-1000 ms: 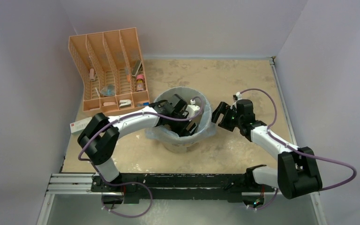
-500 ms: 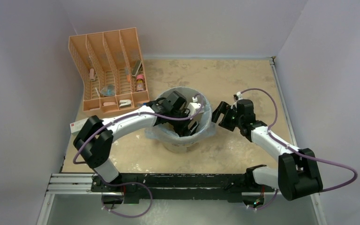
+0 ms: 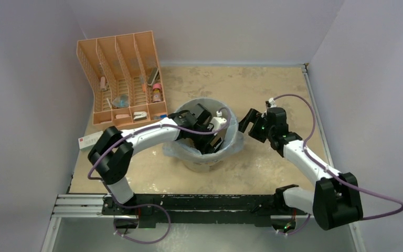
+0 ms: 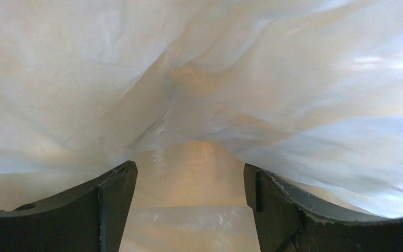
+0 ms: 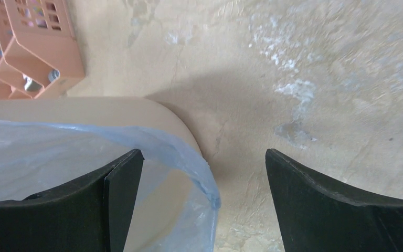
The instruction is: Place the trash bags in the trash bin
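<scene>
The tan surface (image 3: 273, 79) held an orange rack (image 3: 118, 73) and a bin (image 3: 203, 165). The left hand (image 3: 214, 142) sat in the bag (image 3: 178, 152), the right hand (image 3: 245, 119) beside it, both spread wide.

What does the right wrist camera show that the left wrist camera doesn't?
Right wrist only: the table, a corner of the orange rack, and the trash bin rim with the trash bag edge draped over it. Left wrist only: crinkled film filling the frame. Both: the light-blue bag, framed by open fingers of the right gripper and left gripper.
</scene>
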